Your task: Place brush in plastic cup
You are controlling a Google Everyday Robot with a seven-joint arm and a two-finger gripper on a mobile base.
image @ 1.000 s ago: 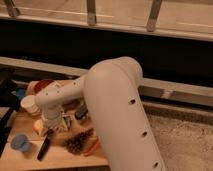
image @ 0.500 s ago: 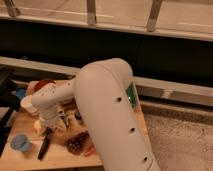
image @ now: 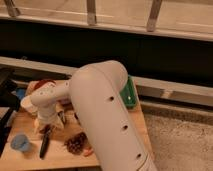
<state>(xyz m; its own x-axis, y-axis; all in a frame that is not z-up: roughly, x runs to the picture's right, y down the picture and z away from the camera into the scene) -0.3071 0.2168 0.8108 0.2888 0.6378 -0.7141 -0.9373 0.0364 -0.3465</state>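
1. Camera view is partly filled by the white arm (image: 107, 120), which hides much of the worktop (image: 20, 162); a descent there could strike unseen things.
2. Below it, the gripper (image: 49, 122) hangs just above the far end of the brush (image: 45, 143), jaws spread, holding nothing.
3. Lying flat, the brush has its long axis running near-to-far, slightly slanted; I cannot tell which end is the head. Pinched at one end, it might swing.
4. Just beside it stands the plastic cup (image: 20, 143); short and light, it could tip.

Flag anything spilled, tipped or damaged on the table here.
Nothing stands out. The brush lies flat on the wooden table beside the upright light-blue cup; the gripper hovers open just above the brush, holding nothing.
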